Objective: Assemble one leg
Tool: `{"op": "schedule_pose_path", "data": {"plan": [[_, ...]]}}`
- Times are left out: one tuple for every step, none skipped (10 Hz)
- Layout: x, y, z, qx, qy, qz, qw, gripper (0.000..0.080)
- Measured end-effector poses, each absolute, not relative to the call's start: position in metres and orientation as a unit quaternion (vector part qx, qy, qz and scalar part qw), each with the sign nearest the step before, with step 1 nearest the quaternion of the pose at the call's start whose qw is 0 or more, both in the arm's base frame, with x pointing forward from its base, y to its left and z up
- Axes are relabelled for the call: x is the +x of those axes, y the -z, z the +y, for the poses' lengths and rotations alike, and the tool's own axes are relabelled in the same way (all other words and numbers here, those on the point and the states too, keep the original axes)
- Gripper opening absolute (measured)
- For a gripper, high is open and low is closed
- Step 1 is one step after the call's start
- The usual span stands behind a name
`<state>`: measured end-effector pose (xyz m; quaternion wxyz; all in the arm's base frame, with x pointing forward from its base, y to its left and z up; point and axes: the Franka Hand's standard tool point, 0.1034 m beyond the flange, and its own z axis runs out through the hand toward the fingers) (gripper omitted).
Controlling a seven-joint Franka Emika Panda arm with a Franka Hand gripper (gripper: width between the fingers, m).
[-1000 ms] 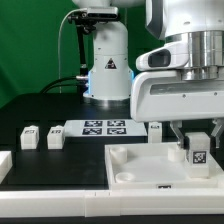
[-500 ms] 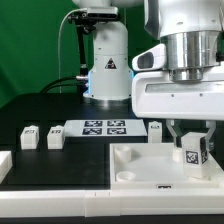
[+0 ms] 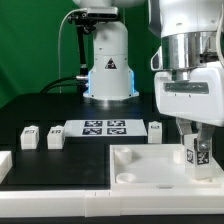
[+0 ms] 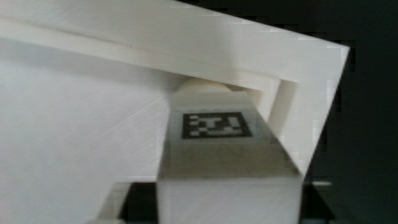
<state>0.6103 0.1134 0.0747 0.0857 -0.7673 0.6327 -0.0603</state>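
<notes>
Pincer [image 3: 197, 150] clamps the leg [image 3: 197, 152] upright at the near-right corner of the white tray-like piece [image 3: 135, 165] on the counter [image 3: 40, 120].

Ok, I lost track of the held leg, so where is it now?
In the exterior view the leg stands upright on the right, gripped between the fingers, at the near right corner of the big white tray piece; the wrist view shows its end at that corner.

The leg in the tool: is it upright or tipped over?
Upright. In the exterior view the leg stands vertical between the fingers of the tool, tag facing out, at a corner of the large white square piece.
</notes>
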Motion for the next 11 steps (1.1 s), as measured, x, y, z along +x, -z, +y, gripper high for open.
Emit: {"op": "schedule_pose_path", "data": {"plan": [[0.6103,-0.0747,0.1131,-0.749,0.056,0.654,0.090,0.0293],[0.6104,-0.0747,0.1135,-0.763,0.058,0.638,0.089,0.0300],[0.6102,-0.0745,0.1135,-0.774,0.059,0.624,0.088,0.0300],[0.6101,-0.0745,0.1142,-0.775,0.059,0.623,0.088,0.0483],[0.6099,-0.0745,0.1153,-0.804,0.064,0.586,0.084,0.0483],[0.6105,-0.0745,0.1147,-0.851,0.073,0.514,0.078,0.0610],[0.6109,-0.0738,0.1152,-0.883,0.080,0.457,0.073,0.0641],[0.6103,-0.0727,0.1165,-0.916,0.085,0.387,0.064,0.0647],[0.6095,-0.0725,0.1190,-0.937,0.087,0.334,0.056,0.0647],[0.6093,-0.0726,0.1187,-0.967,0.086,0.234,0.041,0.0649],[0.6106,-0.0737,0.1198,-0.981,0.087,0.168,0.031,0.0649]]}}
